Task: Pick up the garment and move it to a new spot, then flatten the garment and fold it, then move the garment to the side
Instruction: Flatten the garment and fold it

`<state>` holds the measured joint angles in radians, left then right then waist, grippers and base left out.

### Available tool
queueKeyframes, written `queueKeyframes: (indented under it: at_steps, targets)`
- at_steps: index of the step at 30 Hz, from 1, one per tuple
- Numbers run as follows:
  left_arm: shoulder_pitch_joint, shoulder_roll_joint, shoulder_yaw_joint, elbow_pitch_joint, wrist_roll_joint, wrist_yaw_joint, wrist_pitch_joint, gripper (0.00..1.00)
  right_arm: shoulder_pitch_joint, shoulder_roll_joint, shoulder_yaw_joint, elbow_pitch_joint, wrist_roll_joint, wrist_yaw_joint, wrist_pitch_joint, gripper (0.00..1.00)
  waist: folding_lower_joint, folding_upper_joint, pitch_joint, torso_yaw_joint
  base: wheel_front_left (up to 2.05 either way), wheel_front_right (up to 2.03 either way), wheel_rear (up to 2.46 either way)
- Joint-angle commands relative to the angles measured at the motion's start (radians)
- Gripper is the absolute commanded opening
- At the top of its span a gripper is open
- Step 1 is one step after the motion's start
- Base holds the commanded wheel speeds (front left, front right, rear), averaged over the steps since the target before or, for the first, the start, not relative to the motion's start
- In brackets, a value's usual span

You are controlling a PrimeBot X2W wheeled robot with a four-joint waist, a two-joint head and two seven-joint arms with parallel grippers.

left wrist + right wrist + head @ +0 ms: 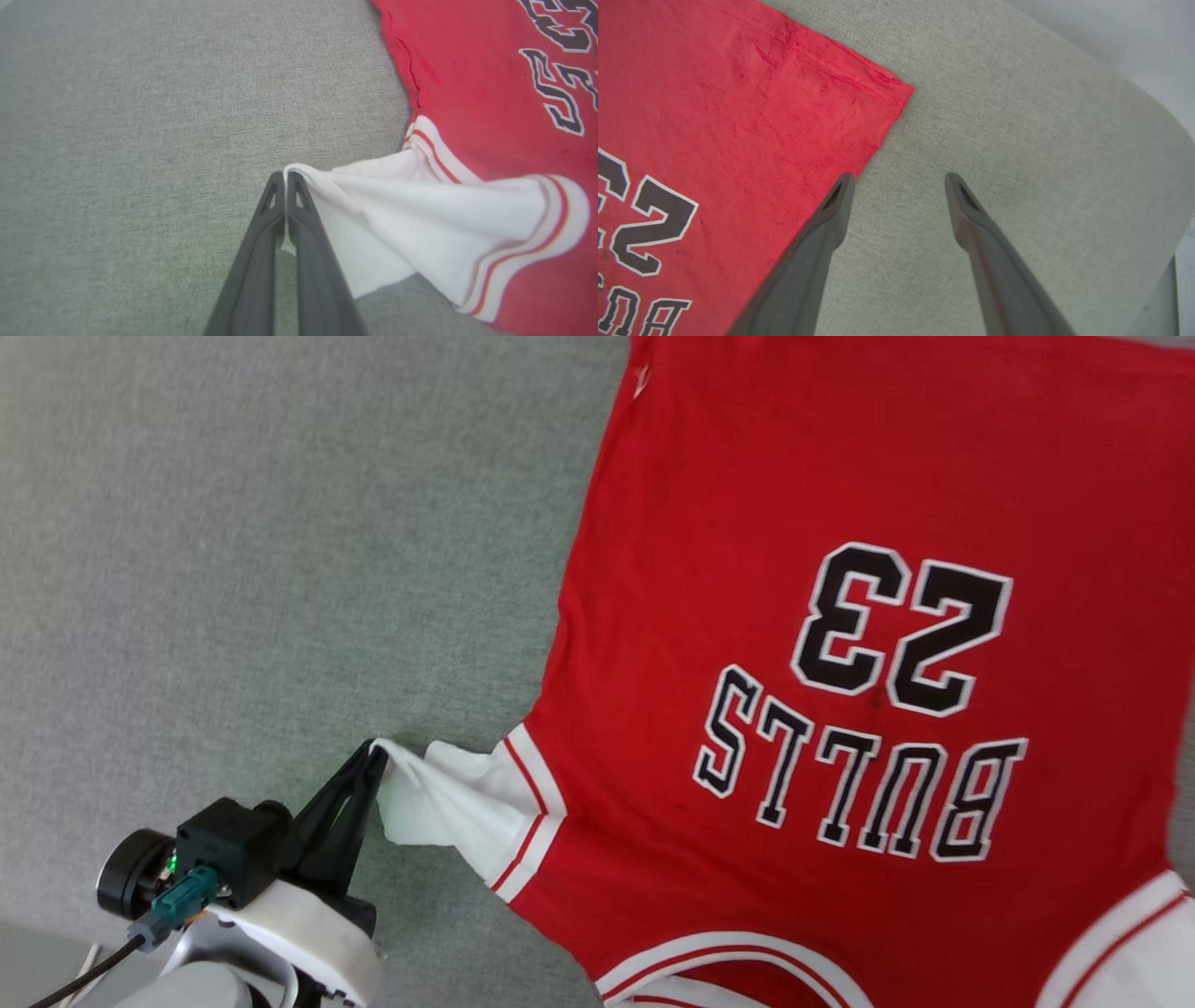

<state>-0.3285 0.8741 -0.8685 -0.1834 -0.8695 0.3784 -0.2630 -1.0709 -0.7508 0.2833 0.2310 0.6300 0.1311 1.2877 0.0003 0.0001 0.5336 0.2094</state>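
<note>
Garment (747, 523) is laid printed side up and mostly flat on the grey padded surface (233, 569), with the collar end nearest the robot and the hem far. The white sleeve (448, 803) on the robot's left is bunched and drawn out to a point. Its edge is pinched by the left gripper (376, 753), whose fingers are pressed together on the fabric. The right gripper (899, 179) is held at the red side edge near a hem corner, fingers wide apart, nothing between them; contact cannot be told. Fabric is judged thin, light and limp: no stiffness is expected, and wrinkles are easily pulled in. Slip is judged unlikely from a tight pinch; some stretch is possible. Hold is best taken at hemmed edges, cuffs or corners, where layers are doubled.
</note>
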Motion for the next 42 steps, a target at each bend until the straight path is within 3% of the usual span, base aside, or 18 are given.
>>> queueKeyframes:
  at_steps: [1,9,11,19,27,34,40,41,42]
  targets:
    - [-0.040,-0.019,-0.002,-0.012,0.024,-0.001,-0.002,0.00,-0.015,0.026,-0.009,0.048,-0.038,-0.001,0.022,1.00,-0.0003,-0.0001,0.089,0.067,0.00,0.00,0.00]
    - [-0.066,-0.051,-0.016,-0.020,0.058,0.009,-0.001,0.00,0.115,0.106,-0.014,0.132,-0.078,0.000,-0.012,1.00,-0.0003,-0.0001,0.146,0.087,0.00,0.00,0.00]
    - [-0.064,-0.059,-0.020,-0.018,0.061,0.015,0.001,0.00,0.133,0.109,-0.005,0.137,-0.082,0.000,-0.018,0.00,-0.0003,-0.0001,0.145,0.087,0.00,0.00,0.00]
    - [-0.020,-0.043,-0.023,-0.021,0.056,0.040,0.008,0.00,0.062,0.029,0.030,0.035,-0.043,-0.001,-0.121,0.00,-0.0003,-0.0001,-0.007,0.035,0.00,0.00,0.00]
    - [0.039,-0.009,-0.019,-0.053,0.029,0.075,0.013,0.00,0.181,-0.107,0.120,-0.127,0.095,-0.001,-0.211,0.00,-0.0003,-0.0001,-0.150,-0.037,0.00,0.00,0.00]
    - [0.082,0.018,-0.012,-0.069,0.008,0.099,0.014,0.00,0.461,-0.250,0.115,-0.276,0.201,-0.001,-0.316,0.00,-0.0003,-0.0001,-0.224,-0.105,0.00,0.00,0.00]
    - [0.120,0.042,-0.013,-0.081,-0.003,0.117,0.014,0.00,0.806,-0.295,0.057,-0.281,0.254,-0.001,-0.424,0.00,-0.0003,-0.0001,-0.259,-0.149,0.00,0.00,0.00]
    - [0.130,0.048,-0.013,-0.086,-0.005,0.123,0.014,0.00,0.974,-0.287,0.018,-0.264,0.271,-0.001,-0.470,0.00,-0.0003,-0.0001,-0.266,-0.159,0.00,0.00,0.00]
    - [0.131,0.049,-0.014,-0.087,-0.005,0.124,0.015,0.00,1.028,-0.277,0.011,-0.260,0.279,-0.001,-0.480,0.00,-0.0003,-0.0001,-0.267,-0.161,0.00,0.00,0.00]
